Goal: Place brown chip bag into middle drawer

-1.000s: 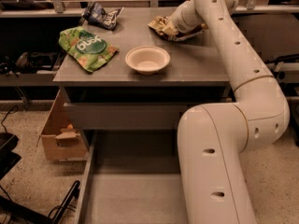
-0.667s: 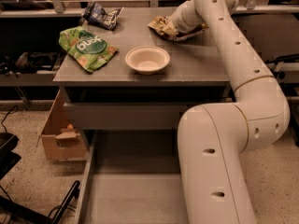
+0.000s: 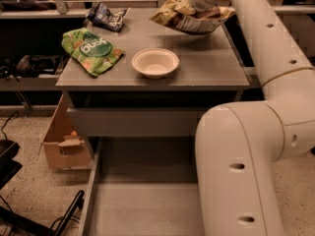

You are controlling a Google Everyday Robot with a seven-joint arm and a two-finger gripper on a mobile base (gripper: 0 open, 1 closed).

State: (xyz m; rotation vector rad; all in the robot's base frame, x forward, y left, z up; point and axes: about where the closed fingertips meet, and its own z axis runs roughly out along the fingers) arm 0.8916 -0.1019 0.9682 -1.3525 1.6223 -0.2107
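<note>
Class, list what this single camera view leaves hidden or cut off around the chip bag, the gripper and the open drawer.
- Gripper, over the table's far right by the top edge: mostly hidden by its wrist and the brown chip bag.
- Middle drawer: right side covered by the arm; front cut off by the bottom edge.
- Cardboard box: right part hidden behind the drawer's wall.

Crinkly glossy brown chip bag [image 3: 197, 22] gripped by smooth claw [image 3: 193, 5] above matt grey tabletop [image 3: 209, 65], matt bowl [image 3: 155, 63]
</note>
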